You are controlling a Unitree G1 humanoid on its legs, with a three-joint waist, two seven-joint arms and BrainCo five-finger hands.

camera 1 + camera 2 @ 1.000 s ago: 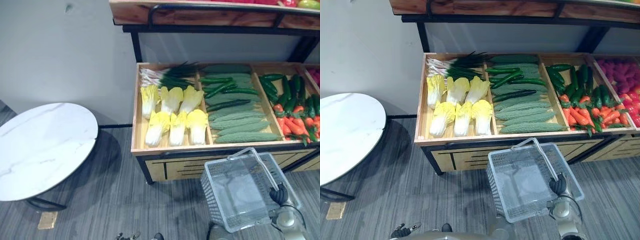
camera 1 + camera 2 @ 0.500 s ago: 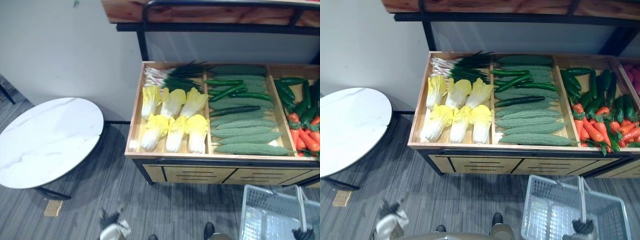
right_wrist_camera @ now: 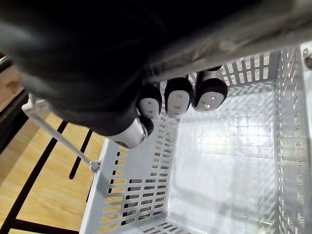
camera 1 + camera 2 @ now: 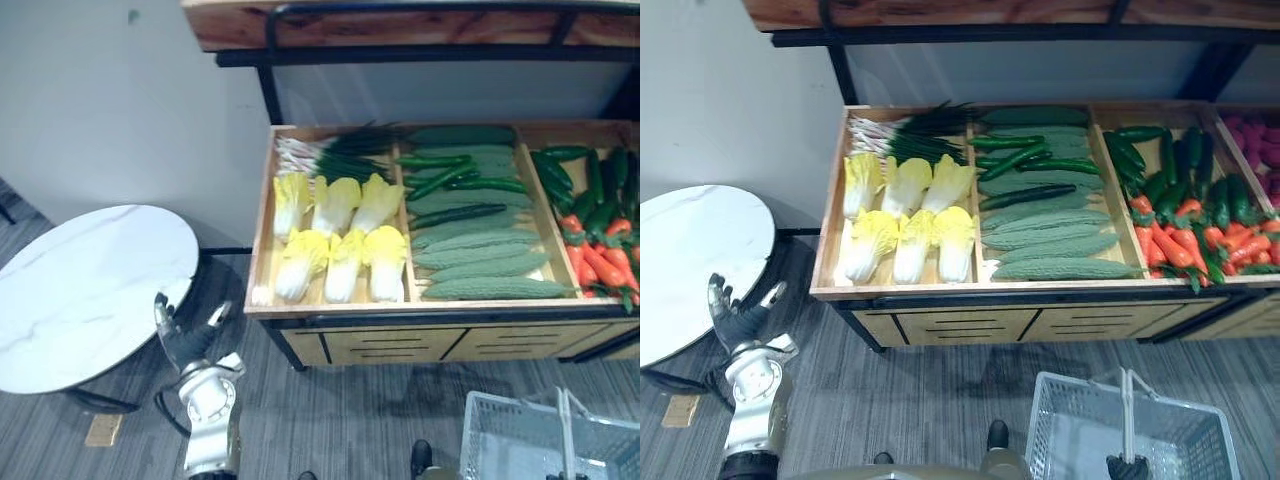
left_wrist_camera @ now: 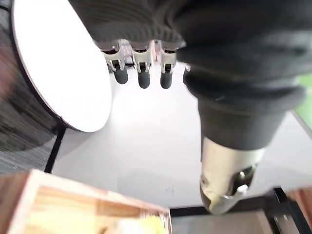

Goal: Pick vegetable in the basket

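Observation:
A white plastic basket [image 4: 1072, 432] hangs low at the right in front of the wooden produce stand [image 4: 300, 305], and nothing lies in it. My right hand [image 4: 1127, 467] is shut on its handle [image 4: 1126, 405]; in the right wrist view the fingers [image 3: 178, 97] curl round the handle above the basket's slotted wall [image 3: 131, 195]. My left hand [image 4: 186, 338] is raised beside the round table with straight, spread fingers [image 5: 141, 73] and holds nothing. The stand holds yellow cabbages [image 4: 340, 240], scallions [image 4: 325, 155], long green gourds [image 4: 480, 262], cucumbers [image 4: 450, 175], dark green peppers [image 4: 590, 185] and carrots [image 4: 600, 262].
A white round marble-look table [image 4: 85, 290] stands left of the stand, close to my left hand. A dark-framed wooden upper shelf [image 4: 400, 25] overhangs the back of the stand. Grey striped floor [image 4: 350, 420] lies between me and the stand's drawers.
My left hand has risen from the bottom edge to beside the round table. The basket has dropped lower and to the right. The view has also shifted.

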